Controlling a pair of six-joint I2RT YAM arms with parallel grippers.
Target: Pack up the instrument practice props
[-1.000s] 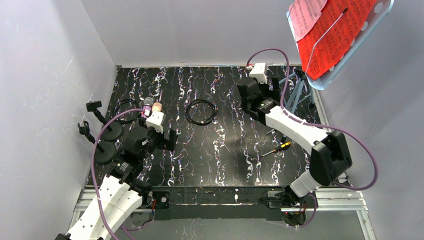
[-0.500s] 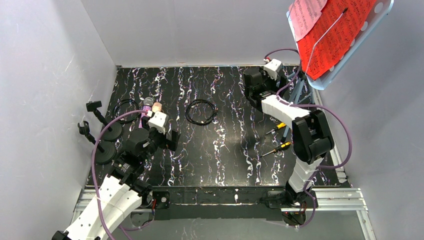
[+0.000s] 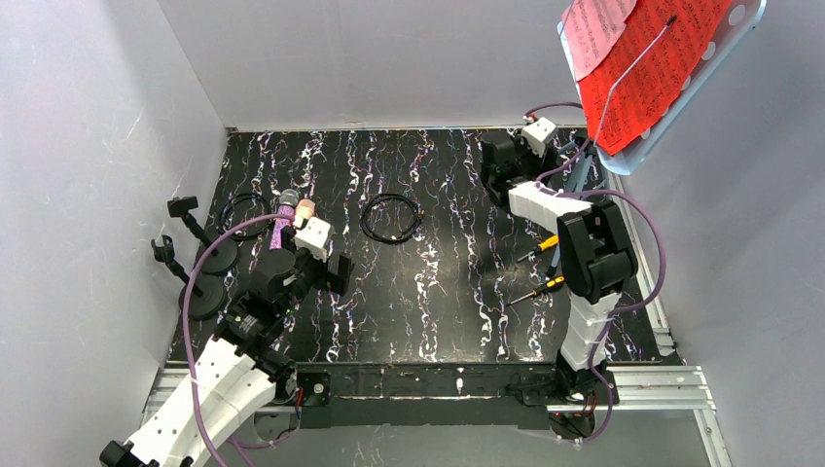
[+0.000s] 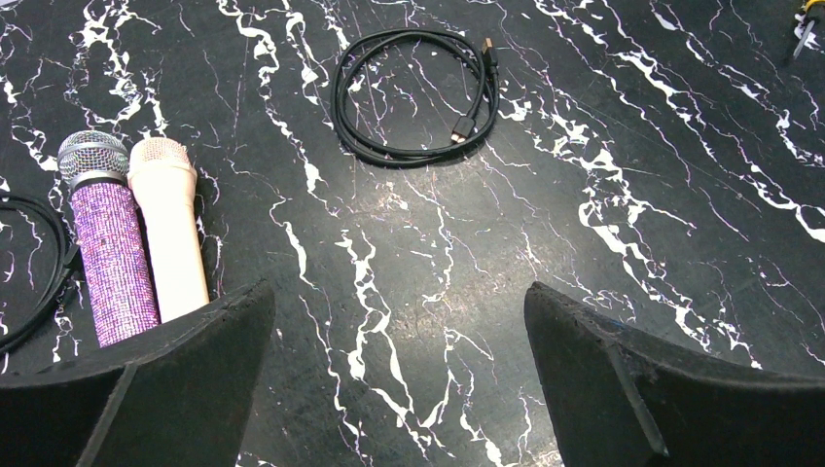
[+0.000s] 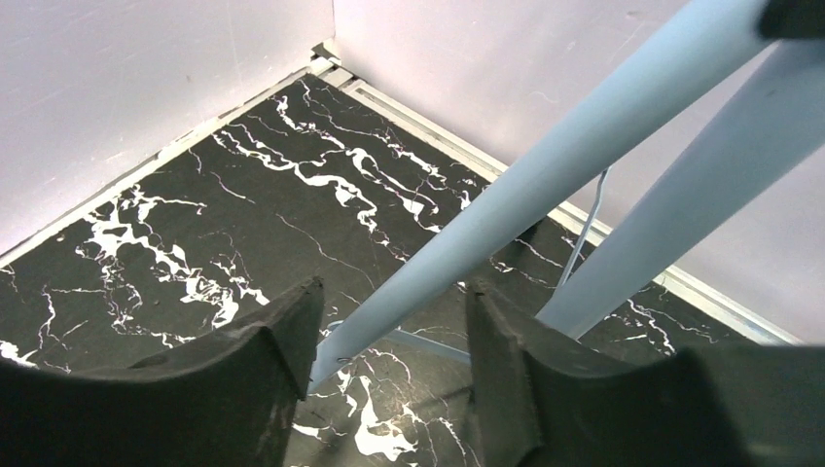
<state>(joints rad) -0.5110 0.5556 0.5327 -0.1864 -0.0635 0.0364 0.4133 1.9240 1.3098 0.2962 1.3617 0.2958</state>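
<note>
Sheet-music pages rest on the music stand at the far right; the right arm has moved slightly to the stand's leg.

Left wrist: the left tool gapes empty, purple glitter microphone and cream microphone lying touching beside it.

Right wrist: the right tool narrows around a pale blue stand leg; whether it pinches yet, I cannot tell. Dealing with the stand seems the step in hand.

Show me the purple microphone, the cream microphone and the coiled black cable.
purple microphone (image 4: 112, 258), left wrist view, on its glitter handle.
cream microphone (image 4: 173, 243), left wrist view, on its handle.
coiled black cable (image 4: 338, 97), left wrist view, on the loop's left side.
</note>
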